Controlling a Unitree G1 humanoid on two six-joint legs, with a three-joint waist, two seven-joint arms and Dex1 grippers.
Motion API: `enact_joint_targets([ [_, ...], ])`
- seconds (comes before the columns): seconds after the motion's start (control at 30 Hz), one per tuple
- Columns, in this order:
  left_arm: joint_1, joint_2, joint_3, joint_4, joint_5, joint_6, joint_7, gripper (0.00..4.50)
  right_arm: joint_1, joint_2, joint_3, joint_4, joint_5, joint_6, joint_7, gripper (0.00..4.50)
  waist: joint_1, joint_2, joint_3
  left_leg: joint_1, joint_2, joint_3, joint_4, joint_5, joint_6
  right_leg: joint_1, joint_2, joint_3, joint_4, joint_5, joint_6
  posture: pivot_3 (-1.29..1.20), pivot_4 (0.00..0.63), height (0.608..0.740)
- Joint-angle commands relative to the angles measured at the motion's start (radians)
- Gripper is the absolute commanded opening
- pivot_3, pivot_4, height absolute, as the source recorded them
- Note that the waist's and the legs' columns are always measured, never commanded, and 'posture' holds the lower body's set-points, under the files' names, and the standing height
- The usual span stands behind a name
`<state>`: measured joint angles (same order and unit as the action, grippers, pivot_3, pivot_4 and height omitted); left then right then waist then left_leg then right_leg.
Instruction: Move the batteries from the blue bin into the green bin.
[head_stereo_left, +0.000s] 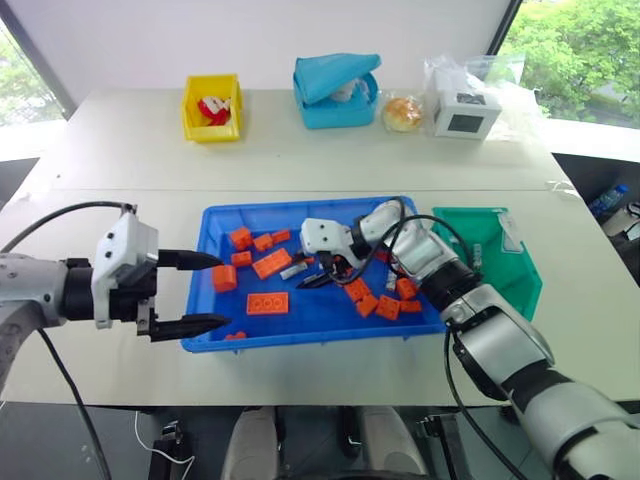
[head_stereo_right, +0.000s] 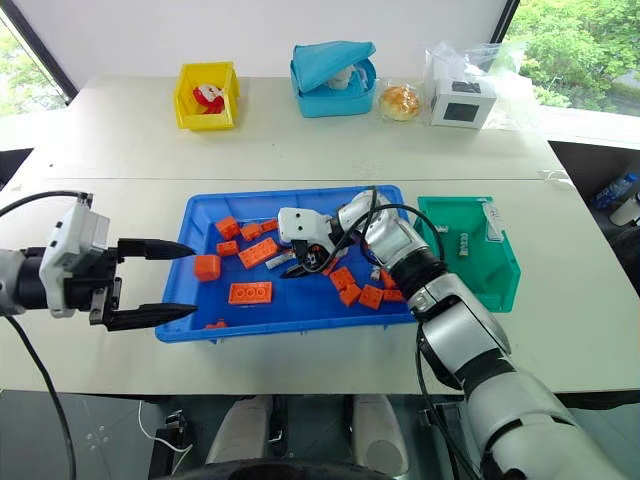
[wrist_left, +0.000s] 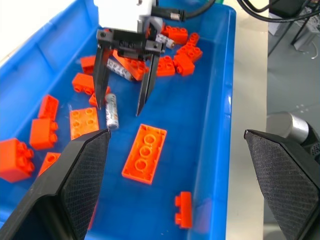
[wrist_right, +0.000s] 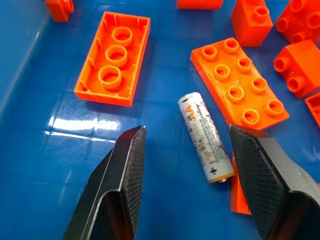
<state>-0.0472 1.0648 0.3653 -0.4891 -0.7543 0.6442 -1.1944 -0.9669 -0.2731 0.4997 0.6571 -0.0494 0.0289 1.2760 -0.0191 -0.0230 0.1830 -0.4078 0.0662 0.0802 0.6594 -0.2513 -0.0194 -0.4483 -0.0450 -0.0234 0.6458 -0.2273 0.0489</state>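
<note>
Down inside the blue bin (head_stereo_left: 222, 330), the right gripper (wrist_right: 187, 165) is hanging over a battery (wrist_right: 206, 137), its fingers (wrist_right: 122, 175) standing apart on either side of it. That battery is lying flat on the bin floor between them, not touching either one, with its far side just beside a flat orange brick (wrist_right: 239, 87). A second flat brick (wrist_right: 114, 59) is sitting upside down nearby, and more orange bricks (head_stereo_left: 378, 300) are lying scattered over the bin floor. Another battery (wrist_left: 121, 69) seems to be resting among the bricks behind the gripper, though the gripper is partly hiding it.

At the left edge of the bin, the left gripper (head_stereo_left: 190, 292) is hovering with its fingers (head_stereo_left: 190, 261) spread wide and holding nothing.

To the right of the blue bin, touching its side, the green bin (head_stereo_right: 500, 285) is sitting on the surface (head_stereo_left: 130, 160) with at least one battery (head_stereo_right: 463, 243) lying in it. Along the far edge a yellow bin (head_stereo_left: 211, 108), a teal bin (head_stereo_left: 335, 92) and a white box (head_stereo_left: 463, 113) are standing in a row.
</note>
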Motion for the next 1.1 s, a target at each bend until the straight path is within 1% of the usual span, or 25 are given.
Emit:
enact_joint_targets([
  [0.03, -0.024, 0.002, -0.008, -0.002, -0.007, -0.006, 0.005, 4.50, -0.030, 0.022, -0.005, 0.036, -0.025, -0.031, 0.005, 2.69, 0.000, 0.000, 0.000, 0.000, 0.000, 0.000, 0.000, 0.000, 0.000, 0.000, 0.000, 0.000, 0.000, 0.000, 0.000, 0.00, 0.150, 0.736],
  [0.1, -0.029, -0.001, -0.016, -0.005, -0.009, -0.004, 0.005, 4.50, -0.035, 0.030, 0.003, 0.063, -0.047, -0.044, 0.002, 2.13, 0.000, 0.000, 0.000, 0.000, 0.000, 0.000, 0.001, 0.000, 0.000, 0.000, 0.000, 0.000, 0.001, 0.000, 0.000, 0.00, 0.150, 0.736],
  [0.13, -0.030, -0.002, -0.019, -0.006, -0.009, -0.004, 0.005, 4.50, -0.037, 0.033, 0.005, 0.073, -0.054, -0.046, 0.005, 1.77, 0.000, 0.000, 0.000, 0.000, 0.000, 0.000, 0.001, 0.000, 0.000, 0.000, 0.000, 0.000, 0.001, 0.000, 0.000, 0.00, 0.150, 0.736],
  [0.17, -0.031, -0.003, -0.023, -0.006, -0.008, -0.005, 0.005, 4.50, -0.040, 0.036, 0.007, 0.080, -0.057, -0.043, 0.016, 1.34, 0.000, 0.000, 0.000, 0.000, 0.000, 0.000, 0.001, 0.000, 0.000, 0.000, 0.000, 0.000, 0.001, 0.000, 0.000, 0.00, 0.150, 0.736],
  [0.23, -0.035, -0.004, -0.031, -0.001, -0.003, -0.010, 0.005, 4.50, -0.043, 0.038, 0.010, 0.085, -0.062, -0.034, 0.038, 0.30, 0.000, 0.000, 0.000, 0.000, 0.000, 0.000, 0.002, 0.000, 0.000, 0.000, 0.000, 0.000, 0.001, 0.000, 0.000, 0.00, 0.150, 0.736],
  [0.27, -0.039, -0.005, -0.036, 0.004, -0.001, -0.013, 0.005, 4.50, -0.042, 0.036, 0.009, 0.078, -0.063, -0.033, 0.047, 0.06, 0.000, 0.000, 0.000, 0.000, 0.000, 0.000, 0.002, 0.000, 0.000, 0.000, 0.000, 0.000, 0.001, 0.000, 0.000, 0.00, 0.150, 0.736],
  [0.37, -0.052, -0.012, -0.049, 0.010, 0.004, -0.019, 0.007, 4.50, -0.033, 0.024, -0.025, 0.016, -0.040, 0.013, 0.047, 0.07, 0.000, 0.000, 0.000, 0.000, 0.000, 0.000, 0.002, 0.000, 0.000, 0.000, 0.000, 0.000, 0.001, 0.000, 0.000, 0.00, 0.150, 0.736],
  [0.47, -0.065, -0.023, -0.059, 0.003, -0.003, -0.017, 0.016, 4.50, -0.002, -0.028, -0.100, -0.158, 0.037, 0.156, 0.067, 0.07, 0.005, 0.000, 0.000, 0.000, 0.000, 0.000, 0.002, 0.000, 0.000, 0.000, 0.000, 0.000, 0.001, 0.000, 0.000, 0.00, 0.150, 0.736],
  [0.6, -0.073, -0.038, -0.080, 0.003, 0.005, -0.024, 0.025, 4.50, 0.075, -0.196, -0.279, -0.501, 0.182, 0.456, 0.067, 0.07, 0.012, 0.000, 0.000, -0.002, 0.000, -0.001, 0.002, 0.000, 0.000, 0.000, -0.001, 0.000, 0.001, 0.000, 0.000, 0.00, 0.150, 0.736],
  [0.7, -0.077, -0.047, -0.091, 0.009, 0.011, -0.027, 0.025, 4.50, 0.133, -0.337, -0.393, -0.640, 0.241, 0.593, 0.039, 0.07, 0.014, 0.000, 0.000, -0.002, -0.001, -0.001, 0.003, 0.000, 0.000, 0.000, -0.002, -0.001, 0.001, -0.001, 0.000, 0.00, 0.150, 0.736],
  [0.8, -0.096, -0.057, -0.114, 0.012, 0.010, -0.026, 0.025, 4.50, 0.256, -0.533, -0.524, -0.689, 0.232, 0.604, 0.008, 0.07, 0.012, 0.000, 0.000, -0.001, -0.001, -0.001, 0.002, 0.000, 0.000, 0.000, -0.001, -0.001, 0.000, -0.002, -0.002, 0.00, 0.150, 0.736],
  [0.9, -0.124, -0.066, -0.140, 0.022, 0.013, -0.026, 0.024, 4.50, 0.393, -0.662, -0.635, -0.722, 0.251, 0.633, -0.010, 0.07, 0.010, 0.000, 0.000, -0.001, -0.001, -0.001, 0.002, 0.000, 0.000, 0.000, -0.001, -0.001, 0.000, -0.003, -0.002, 0.00, 0.150, 0.736],
  [1.0, -0.155, -0.072, -0.168, 0.041, 0.024, -0.032, 0.016, 4.50, 0.528, -0.723, -0.708, -0.760, 0.266, 0.637, -0.034, 0.07, 0.000, 0.000, 0.000, 0.000, -0.001, -0.001, 0.002, 0.000, 0.000, 0.000, 0.000, 0.000, 0.000, -0.003, -0.002, 0.00, 0.150, 0.736],
  [1.1, -0.189, -0.077, -0.194, 0.061, 0.034, -0.035, 0.006, 4.50, 0.606, -0.745, -0.748, -0.772, 0.278, 0.647, -0.071, 0.07, -0.003, 0.000, 0.000, 0.001, 0.000, -0.001, 0.002, 0.000, 0.000, 0.000, 0.001, 0.001, 0.001, -0.004, -0.001, 0.00, 0.150, 0.736],
])
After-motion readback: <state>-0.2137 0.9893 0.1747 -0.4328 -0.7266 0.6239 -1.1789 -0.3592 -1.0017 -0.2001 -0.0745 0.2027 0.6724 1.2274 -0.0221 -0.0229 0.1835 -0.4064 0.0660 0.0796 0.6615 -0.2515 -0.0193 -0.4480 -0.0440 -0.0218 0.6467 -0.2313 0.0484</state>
